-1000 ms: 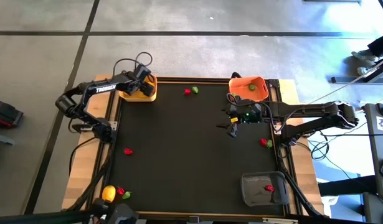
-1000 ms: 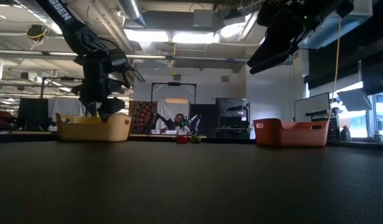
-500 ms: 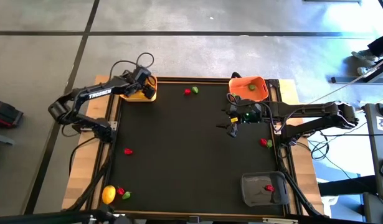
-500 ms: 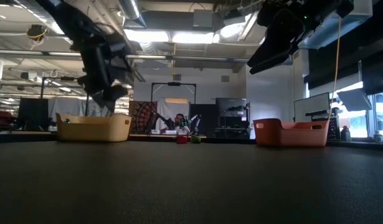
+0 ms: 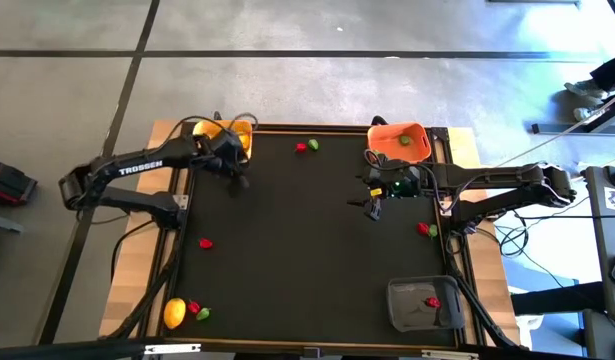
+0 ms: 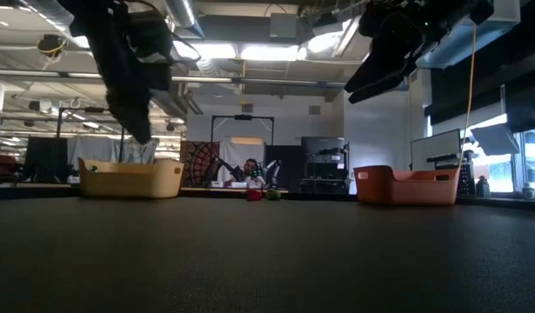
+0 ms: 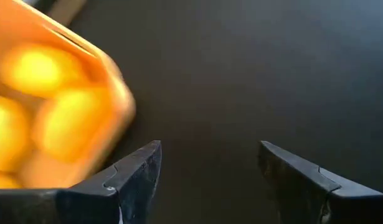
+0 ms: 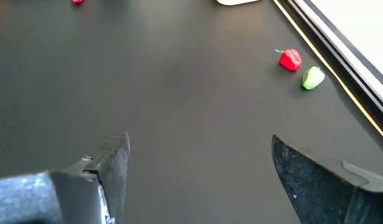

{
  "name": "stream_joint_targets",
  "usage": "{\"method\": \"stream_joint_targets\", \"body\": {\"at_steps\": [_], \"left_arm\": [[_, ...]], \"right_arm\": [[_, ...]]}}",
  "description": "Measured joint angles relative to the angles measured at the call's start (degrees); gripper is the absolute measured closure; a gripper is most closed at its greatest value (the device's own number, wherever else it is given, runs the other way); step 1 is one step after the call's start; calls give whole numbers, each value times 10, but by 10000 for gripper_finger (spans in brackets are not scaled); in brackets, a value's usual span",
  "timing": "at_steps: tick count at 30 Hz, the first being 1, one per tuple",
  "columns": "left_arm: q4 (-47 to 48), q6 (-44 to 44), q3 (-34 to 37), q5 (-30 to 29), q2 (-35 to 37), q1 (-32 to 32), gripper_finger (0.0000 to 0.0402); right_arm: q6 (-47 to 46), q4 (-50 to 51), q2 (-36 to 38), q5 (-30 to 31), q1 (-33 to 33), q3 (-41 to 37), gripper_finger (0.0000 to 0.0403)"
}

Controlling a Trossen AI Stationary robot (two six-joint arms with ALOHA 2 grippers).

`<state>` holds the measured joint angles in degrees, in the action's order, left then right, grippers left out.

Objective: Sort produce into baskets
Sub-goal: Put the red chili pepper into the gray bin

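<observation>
Left gripper [image 5: 235, 172] hangs just off the yellow-orange basket [image 5: 219, 133], over the bare black mat [image 5: 307, 250], its fingers spread wide with nothing between them; the left wrist view shows the gap clear down to the mat and the basket at one side with yellow lemons [image 7: 42, 124] already inside it. Right gripper [image 5: 373, 205] waits mid-table beside the orange-red basket [image 5: 399, 141], also fully spread and empty.

What the coming move turns on, as I judge it, is which loose produce lies nearest this left arm. The red piece [image 5: 206, 242] sits alone on the left side of the mat, well apart from the gripper and toward the front edge, so the arm would have to draw back toward its base to reach it. Farther the same way, by the front-left corner, lie a lemon [image 5: 174, 313], a red piece [image 5: 194, 308] and a green piece [image 5: 203, 314] in a close cluster (probably touching, though the view is too coarse to be sure). The lemon's long axis cannot be read from here.

Left arm reaches across the table's far-left corner, forearm nearly level, wrist tipped down toward the mat. The dark grey basket [image 5: 424, 303] sits at the front right.
</observation>
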<state>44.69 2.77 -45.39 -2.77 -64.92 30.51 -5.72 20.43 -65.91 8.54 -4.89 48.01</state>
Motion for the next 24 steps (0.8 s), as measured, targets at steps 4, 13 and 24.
{"method": "stream_joint_targets", "body": {"at_steps": [4, 13, 24], "left_arm": [[56, 2, 0, 35, 2, -46, 141], [124, 42, 0, 50, 0, -161, 141], [172, 170, 0, 53, -12, -321, 141]], "right_arm": [[0, 0, 0, 0, 0, 0, 84], [0, 1, 0, 0, 0, 0, 84], [0, 8, 0, -1, 0, 0, 84]]}}
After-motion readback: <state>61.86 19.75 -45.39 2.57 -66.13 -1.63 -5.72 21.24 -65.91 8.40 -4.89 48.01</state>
